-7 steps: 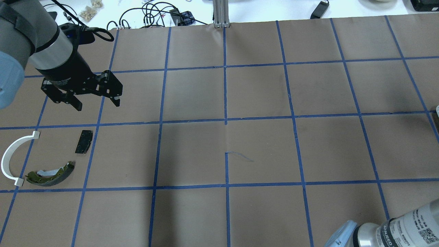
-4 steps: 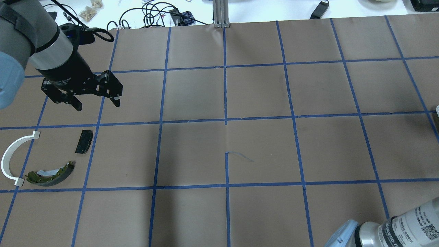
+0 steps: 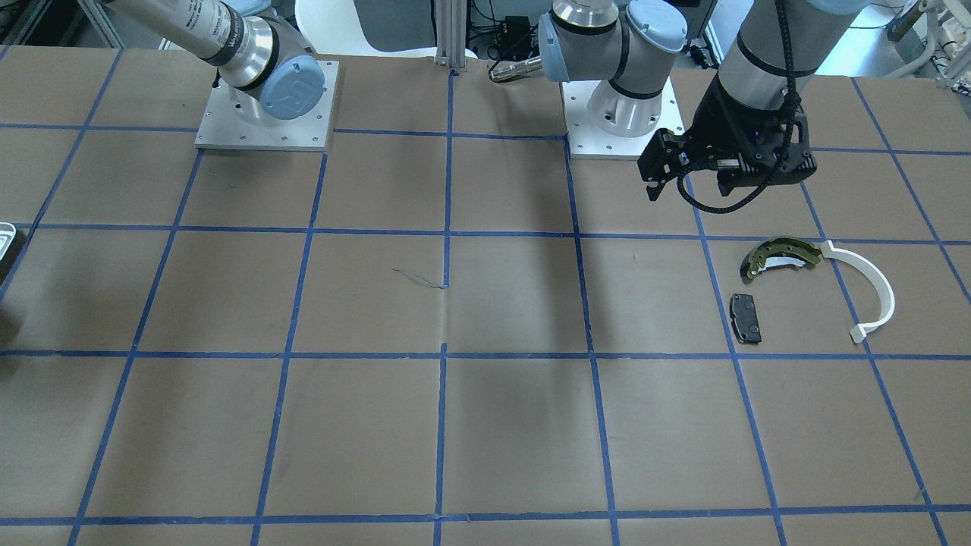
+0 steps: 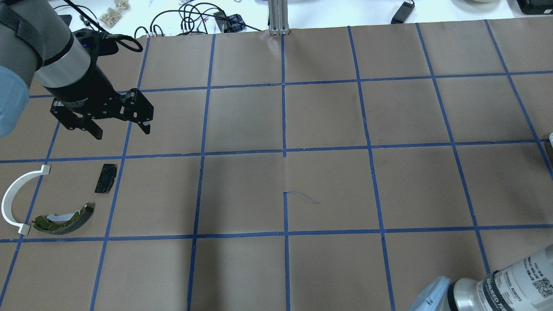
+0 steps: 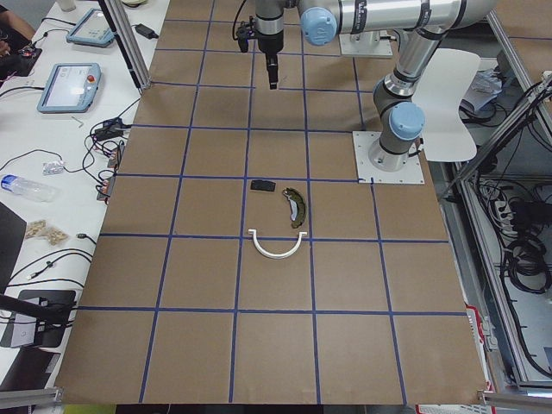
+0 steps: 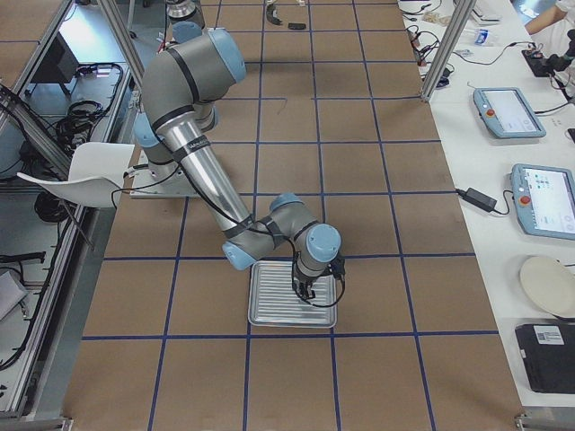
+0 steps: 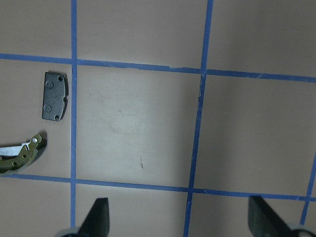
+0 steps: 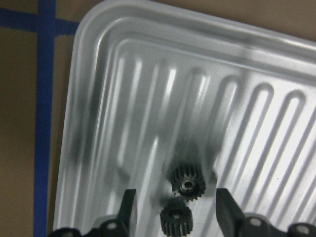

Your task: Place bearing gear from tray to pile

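Right, the right gripper [image 8: 175,197] hangs low over the tray [image 8: 84,39], and its fingers stand moderately apart at the bottom of its wrist view. One gear [image 8: 187,183] lies on the ribbed metal between the fingertips. A second gear [image 8: 176,219] sits just below it, almost touching. I cannot tell whether the fingers touch either one, and they grip nothing. In the right side view the tray [image 6: 260,319] lies low in the middle of the frame with the arm bent down over it.

The left gripper [image 4: 123,131] hovers at the upper left of the overhead view, spread wide and empty. Just below it is the pile: a dark pad [image 4: 106,178], an olive curved shoe [image 4: 65,218] and a white arc [image 4: 11,194]. The arc's lower end is just beside the shoe, and the pad lies apart from both.

The whole brown table [image 4: 328,116] with its blue tape grid lies between pile and tray. Cables [image 4: 194,19] and a metal post [image 4: 278,17] sit along the top edge.
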`<state>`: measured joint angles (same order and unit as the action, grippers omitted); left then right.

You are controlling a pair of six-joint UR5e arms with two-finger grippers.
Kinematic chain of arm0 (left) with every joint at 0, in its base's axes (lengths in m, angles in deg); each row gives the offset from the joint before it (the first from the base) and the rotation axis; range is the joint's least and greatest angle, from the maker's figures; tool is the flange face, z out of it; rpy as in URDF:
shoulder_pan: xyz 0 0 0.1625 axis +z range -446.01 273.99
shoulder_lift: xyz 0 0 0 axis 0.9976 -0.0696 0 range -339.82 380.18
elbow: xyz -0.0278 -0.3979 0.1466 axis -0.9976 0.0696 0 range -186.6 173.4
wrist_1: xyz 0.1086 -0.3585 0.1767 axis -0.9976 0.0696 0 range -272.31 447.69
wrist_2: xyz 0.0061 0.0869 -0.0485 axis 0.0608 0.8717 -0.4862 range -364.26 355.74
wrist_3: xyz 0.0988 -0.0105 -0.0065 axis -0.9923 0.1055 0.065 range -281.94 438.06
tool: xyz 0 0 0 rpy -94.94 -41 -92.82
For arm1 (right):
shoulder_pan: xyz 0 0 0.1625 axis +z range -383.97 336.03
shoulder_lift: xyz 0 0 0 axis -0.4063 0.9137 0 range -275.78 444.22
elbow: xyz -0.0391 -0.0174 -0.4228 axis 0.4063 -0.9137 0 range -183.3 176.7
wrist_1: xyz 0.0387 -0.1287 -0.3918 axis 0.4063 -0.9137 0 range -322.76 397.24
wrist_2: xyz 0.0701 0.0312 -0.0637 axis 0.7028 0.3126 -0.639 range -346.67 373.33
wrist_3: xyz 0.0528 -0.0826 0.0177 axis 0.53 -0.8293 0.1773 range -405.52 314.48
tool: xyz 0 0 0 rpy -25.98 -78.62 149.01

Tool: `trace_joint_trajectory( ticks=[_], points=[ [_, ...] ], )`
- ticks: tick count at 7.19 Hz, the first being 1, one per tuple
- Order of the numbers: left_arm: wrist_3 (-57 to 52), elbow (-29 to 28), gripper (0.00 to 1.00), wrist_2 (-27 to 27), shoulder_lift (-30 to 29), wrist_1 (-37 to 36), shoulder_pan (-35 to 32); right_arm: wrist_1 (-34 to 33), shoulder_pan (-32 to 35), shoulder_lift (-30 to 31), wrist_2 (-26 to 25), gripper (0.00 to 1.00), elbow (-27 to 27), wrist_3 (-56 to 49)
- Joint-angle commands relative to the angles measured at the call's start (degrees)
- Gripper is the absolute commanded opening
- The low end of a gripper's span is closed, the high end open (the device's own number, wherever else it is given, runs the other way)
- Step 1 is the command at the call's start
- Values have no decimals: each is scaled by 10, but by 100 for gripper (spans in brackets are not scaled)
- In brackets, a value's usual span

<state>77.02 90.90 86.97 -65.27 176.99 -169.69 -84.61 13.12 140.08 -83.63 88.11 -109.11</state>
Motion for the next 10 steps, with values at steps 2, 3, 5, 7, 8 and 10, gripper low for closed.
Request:
trace_joint_trajectory(
  ticks=[2,3,5,7,8,10],
  points=[
    [0,0,100,0,1,-1,2,1,0,0,-3,54,0,0],
    [1,0,100,0,4,-1,2,3,0,0,-3,54,1,0],
    [0,-1,100,-1,8,-1,3,6,0,0,-3,48,1,1],
    [0,-2,100,0,10,-3,3,6,0,0,-21,37,1,0],
    [0,-10,100,-1,12,-11,3,6,0,0,-31,31,1,0],
    [0,-4,100,-1,6,-41,3,7,0,0,-32,19,1,0]
  ],
)
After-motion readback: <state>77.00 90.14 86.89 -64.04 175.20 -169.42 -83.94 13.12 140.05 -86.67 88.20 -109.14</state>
